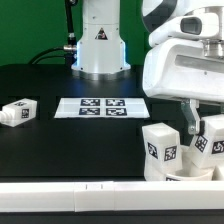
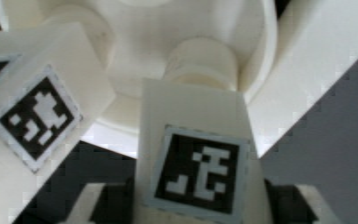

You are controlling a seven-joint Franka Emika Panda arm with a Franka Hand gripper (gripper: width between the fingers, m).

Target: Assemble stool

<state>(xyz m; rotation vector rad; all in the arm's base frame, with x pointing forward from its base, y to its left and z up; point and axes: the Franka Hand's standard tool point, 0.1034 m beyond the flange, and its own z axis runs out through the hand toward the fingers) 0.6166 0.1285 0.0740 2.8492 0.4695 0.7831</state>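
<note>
Wrist view: hand (image 2: 197, 206) grips a leg (image 2: 201, 140) at the seat (image 2: 149, 40).

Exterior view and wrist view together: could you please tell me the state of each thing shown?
pincer: closed on the held leg.
held leg: upright, lower end at the seat.
second leg: upright on the seat, ungripped.
third leg: lying loose on the table, apart.
seat: flat beneath the two legs.

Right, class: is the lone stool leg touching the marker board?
Apart. The exterior view shows a strip of bare black table between the lone stool leg and the marker board.
</note>
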